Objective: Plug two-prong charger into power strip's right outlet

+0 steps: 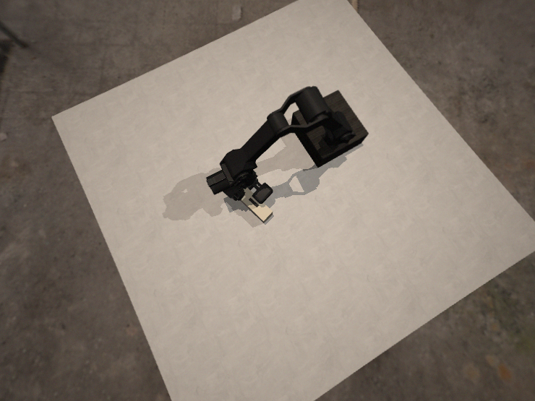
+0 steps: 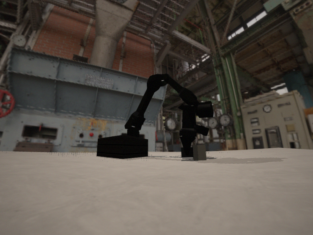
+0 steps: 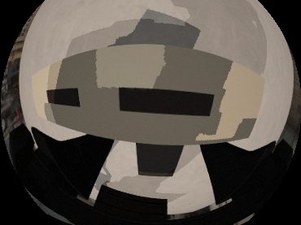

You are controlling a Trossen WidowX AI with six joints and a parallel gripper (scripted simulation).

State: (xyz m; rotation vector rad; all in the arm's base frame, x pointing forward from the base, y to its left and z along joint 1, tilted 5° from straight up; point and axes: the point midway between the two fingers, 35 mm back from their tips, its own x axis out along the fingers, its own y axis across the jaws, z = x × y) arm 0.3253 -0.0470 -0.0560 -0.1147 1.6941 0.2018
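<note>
Gripper: spread wide, its fingers standing apart on both sides of the charger; it [image 1: 247, 191] [image 2: 186, 153] [image 3: 158, 148] points down, low over the table.
Charger: a dark block [image 3: 159, 160] between the open fingers, with pale gaps showing on both sides in the wrist view; its prongs are hidden, and whether it touches the strip or is plugged in, I cannot tell.
Power strip: a cream block [image 1: 264, 214] [image 2: 199, 152] [image 3: 179, 128] just beside the fingertips, across the top of the charger in the wrist view; two dark recesses show in its face, a short one and a long one.
Arm: black [image 1: 263, 143] [image 2: 146, 99], arching from its base to above the gripper.
Base: a dark box [image 1: 347, 107] [image 2: 122, 147], well apart from the gripper.
Table: pale [image 1: 312, 263] [image 2: 156, 193] [image 3: 122, 5], beneath the gripper, crossed by shadows.
</note>
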